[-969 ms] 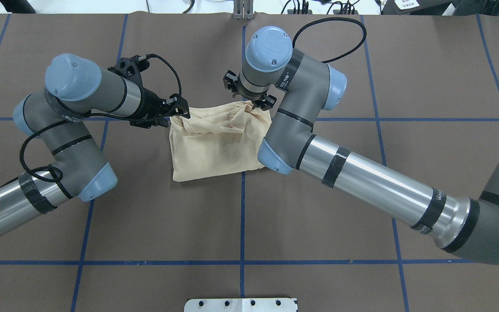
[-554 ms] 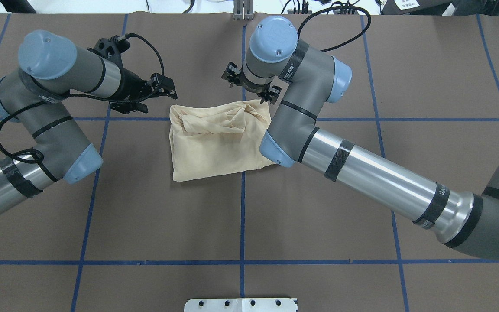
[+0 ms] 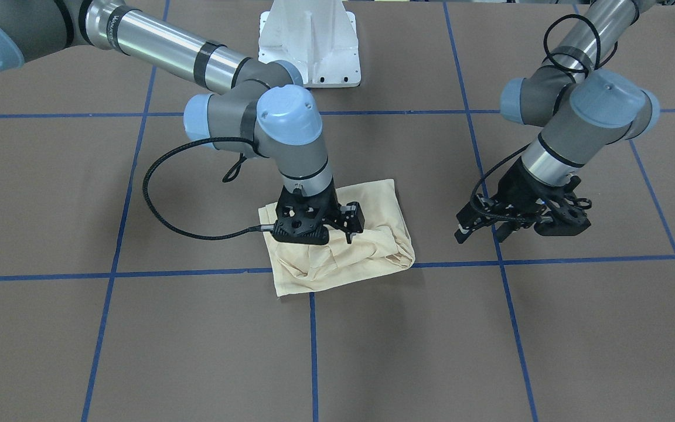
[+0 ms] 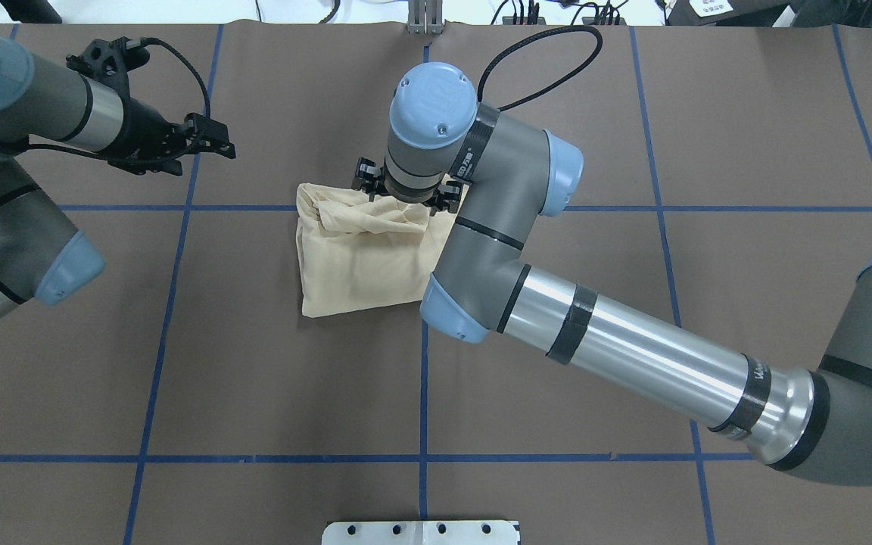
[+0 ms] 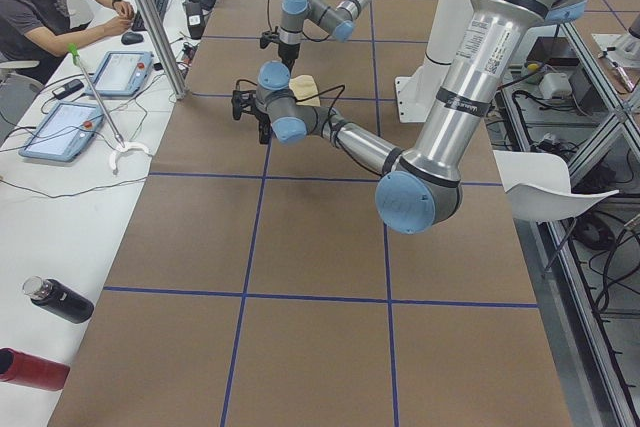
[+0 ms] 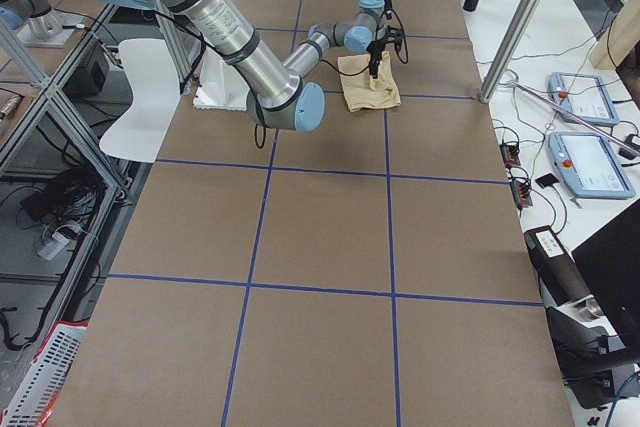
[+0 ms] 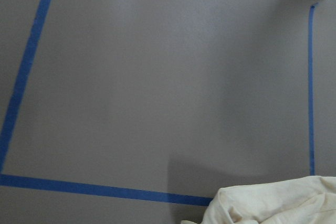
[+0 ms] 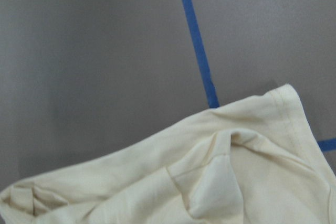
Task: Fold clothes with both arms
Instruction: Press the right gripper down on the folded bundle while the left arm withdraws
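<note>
The shirt (image 4: pixel 360 261) lies folded in a rough rectangle mid-table, plain cream side up, its far edge bunched and wrinkled. It sits over a crossing of blue tape (image 4: pixel 424 378) lines on the brown table (image 4: pixel 708 113). The right gripper (image 3: pixel 343 230) points straight down at that bunched edge, close over the cloth. It is open. From overhead the right arm (image 4: pixel 633 352) blocks the view, its wrist covering most of the gripper and part of the shirt's far edge; the front view shows the black fingers above the cloth. The left gripper (image 3: pixel 483 233) hangs well apart from the shirt on the robot's left, above bare table, fingers spread with nothing between them.

Behind the arms stands a white pedestal (image 3: pixel 309 44). The left side view shows an operator (image 5: pixel 45 7) seated at a side bench with 2 pendants (image 5: pixel 62 130), plus a black bottle (image 5: pixel 60 299) and a red bottle (image 5: pixel 28 367). A white chair (image 6: pixel 140 97) sits off the robot's side of the table. Lettering on the right arm's black bands is too small to read. The right wrist view shows a hemmed corner and folds, while the left wrist view catches only a corner of cream cloth beside tape
</note>
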Tool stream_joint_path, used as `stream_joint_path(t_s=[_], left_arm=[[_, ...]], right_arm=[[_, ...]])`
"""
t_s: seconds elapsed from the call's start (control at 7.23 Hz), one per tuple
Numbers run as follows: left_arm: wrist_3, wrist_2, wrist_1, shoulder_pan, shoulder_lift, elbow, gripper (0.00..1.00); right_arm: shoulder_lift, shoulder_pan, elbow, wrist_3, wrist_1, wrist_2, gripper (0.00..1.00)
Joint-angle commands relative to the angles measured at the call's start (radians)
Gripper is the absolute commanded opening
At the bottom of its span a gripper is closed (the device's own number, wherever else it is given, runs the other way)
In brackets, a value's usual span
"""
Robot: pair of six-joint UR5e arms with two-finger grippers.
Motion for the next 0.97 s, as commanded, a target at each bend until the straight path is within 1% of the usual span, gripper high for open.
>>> stream_joint_path(t_s=[0.0,0.14,0.28,0.42,0.55,0.69,0.83], left_arm=[[0.086,-0.006,0.002,-0.038,0.038,0.002,0.99],[0.086,-0.006,0.002,-0.039,0.04,0.003,0.99],[0.086,-0.006,0.002,-0.039,0.041,0.003,0.99],[0.086,-0.004,0.002,-0.04,0.041,0.003,0.99],[0.086,-0.004,0.002,-0.039,0.04,0.005,0.99],[0.086,-0.006,0.002,-0.039,0.04,0.005,0.99],[0.086,-0.004,0.002,-0.039,0.041,0.005,0.99]], right_arm=[[0.002,-0.084,0.005,-0.182,-0.068,-0.095,1.0],[0.005,-0.093,-0.024,-0.272,-0.067,-0.117,1.0],[0.007,-0.093,-0.038,-0.308,-0.061,-0.127,1.0],[0.04,-0.09,-0.081,-0.321,-0.046,-0.164,1.0],[0.081,-0.089,-0.163,-0.326,0.009,-0.17,1.0],[0.102,-0.084,-0.248,-0.33,0.099,-0.195,0.99],[0.105,-0.073,-0.267,-0.342,0.111,-0.198,0.99]])
